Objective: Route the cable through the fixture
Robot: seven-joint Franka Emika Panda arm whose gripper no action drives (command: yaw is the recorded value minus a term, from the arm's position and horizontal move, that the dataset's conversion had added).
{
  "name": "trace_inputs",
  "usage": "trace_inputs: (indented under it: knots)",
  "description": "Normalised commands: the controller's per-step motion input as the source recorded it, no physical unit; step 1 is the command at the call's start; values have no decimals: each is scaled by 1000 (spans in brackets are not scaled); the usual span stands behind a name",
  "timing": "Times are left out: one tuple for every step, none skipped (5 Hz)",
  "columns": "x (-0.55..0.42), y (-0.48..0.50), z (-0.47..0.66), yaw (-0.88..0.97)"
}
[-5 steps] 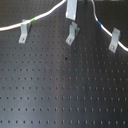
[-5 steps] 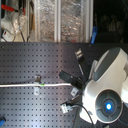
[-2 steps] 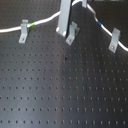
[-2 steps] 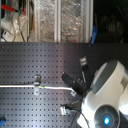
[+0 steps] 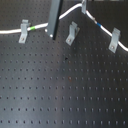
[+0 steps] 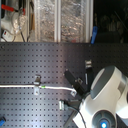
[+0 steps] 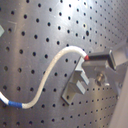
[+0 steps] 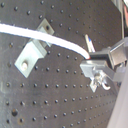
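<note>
The white cable (image 5: pixel 10 31) runs through the left bracket (image 5: pixel 23 31), with its green band (image 5: pixel 32 28) just past it. It rises to my gripper (image 5: pixel 82 6), then drops past the blue band (image 5: pixel 97 23) to the right bracket (image 5: pixel 115 39). The gripper is shut on the cable, holding it above and behind the middle bracket (image 5: pixel 71 33), which is empty. In the first wrist view the cable (image 7: pixel 55 62) ends at a finger (image 7: pixel 100 57) over a bracket (image 7: pixel 76 85). In the second exterior view the cable (image 6: pixel 20 86) reaches the gripper (image 6: pixel 76 90).
A dark bar of the arm (image 5: pixel 53 20) hangs in front of the cable between the left and middle brackets. The black perforated board (image 5: pixel 60 90) fills the first exterior view. The white robot body (image 6: pixel 105 100) and shelves of clutter (image 6: pixel 45 20) show in the second exterior view.
The arm has come lower. Its dark bar has moved to the first exterior view's left and further down into the frame. The cable stays raised in the gripper.
</note>
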Motion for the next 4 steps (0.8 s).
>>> trace_inputs:
  knots:
    - [-165, 153, 195, 814]
    - [-320, 197, 190, 543]
    - [-359, -10, 203, -131]
    - [-240, -117, 224, -366]
